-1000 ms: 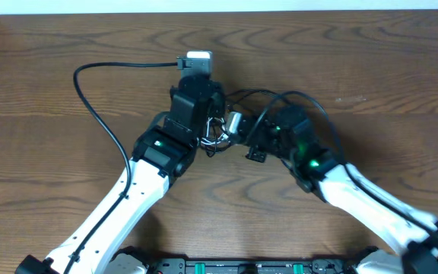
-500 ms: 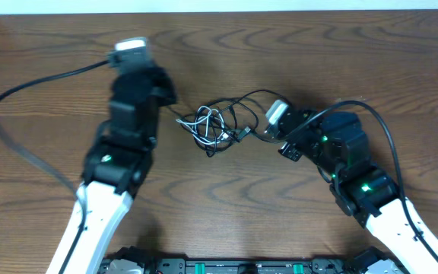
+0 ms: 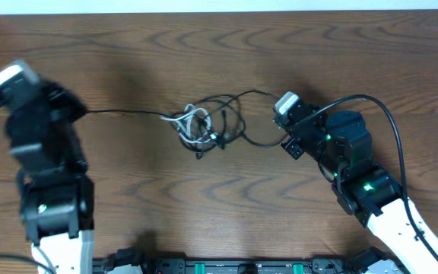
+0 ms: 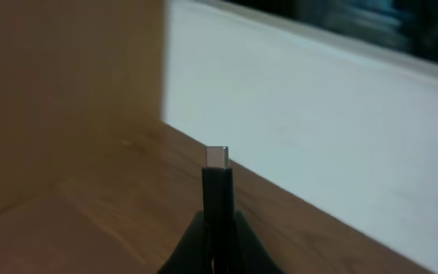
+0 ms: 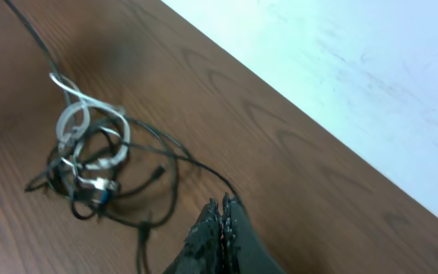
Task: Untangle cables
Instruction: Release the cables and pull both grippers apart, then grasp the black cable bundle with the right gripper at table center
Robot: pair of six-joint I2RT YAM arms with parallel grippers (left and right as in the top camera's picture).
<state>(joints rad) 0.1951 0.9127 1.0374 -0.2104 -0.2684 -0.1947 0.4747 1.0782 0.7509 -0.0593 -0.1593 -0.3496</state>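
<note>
The left gripper [image 4: 217, 228] is clenching a cable's plug [image 4: 217, 183], whose metal tip is poking up past the fingers. The right gripper [image 5: 222, 207] is closed and seemingly pinching a thin black strand [image 5: 192, 164] that is leading into the knot [image 3: 204, 125]. From the left grip, 1 black cable [image 3: 128, 113] is stretching taut across the table [image 3: 204, 46] to that knot, which is lying midway between the arms. By my judgement, 1 cord is partly drawn out. The rest, the white cable [image 5: 73, 122] included, is waiting bunched. No containers are showing.
</note>
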